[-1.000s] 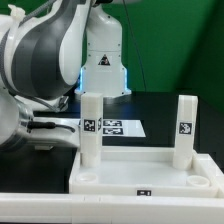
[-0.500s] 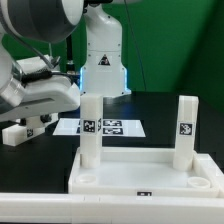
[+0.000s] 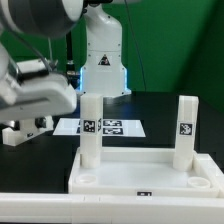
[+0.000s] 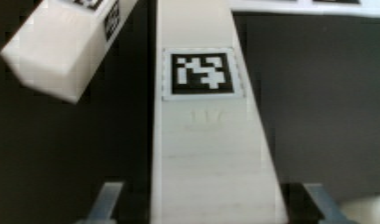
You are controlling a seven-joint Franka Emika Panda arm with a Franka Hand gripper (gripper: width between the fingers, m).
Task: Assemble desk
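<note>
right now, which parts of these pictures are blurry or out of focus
Exterior view: the arm up close is blurred, while the tabletop and upright legs are sharp. Wrist view: the gripped leg is soft but its tag reads, and the other leg beside it is blurrier.

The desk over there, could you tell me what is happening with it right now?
The robot arm is partway through building it. The tabletop has a first leg and a second leg standing upright at its far corners. The gripper is closed on a third leg, with a fourth leg lying loose nearby; the two nearer sockets are empty.
</note>
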